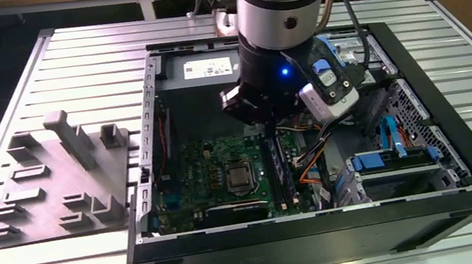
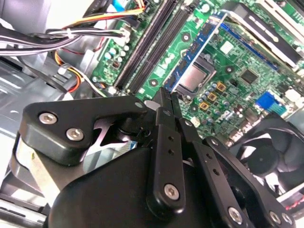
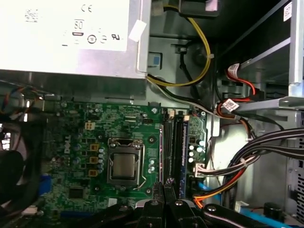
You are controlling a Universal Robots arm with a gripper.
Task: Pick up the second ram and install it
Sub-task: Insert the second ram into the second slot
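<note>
My gripper (image 1: pixel 265 132) reaches down into the open computer case, shut, with its thin fingertips together and the end of the second ram held between them. It hangs just over the far end of the memory slots (image 3: pixel 172 147) on the green motherboard (image 1: pixel 208 166). In the exterior view a long dark stick with bluish patches, the second ram (image 1: pixel 280 170), stands on edge along those slots below the fingertips. In both wrist views the gripper (image 2: pixel 168 92) (image 3: pixel 168 186) points at the slots (image 2: pixel 145 50) beside the processor socket (image 3: pixel 124 166).
A grey plastic tray (image 1: pixel 54 188) with upright ribs lies on the slatted table at the exterior view's left. Inside the case are the power supply (image 1: pixel 201 69), bundled cables (image 3: pixel 247 161) beside the slots, a drive cage (image 1: pixel 393 160) and a fan (image 2: pixel 266 152).
</note>
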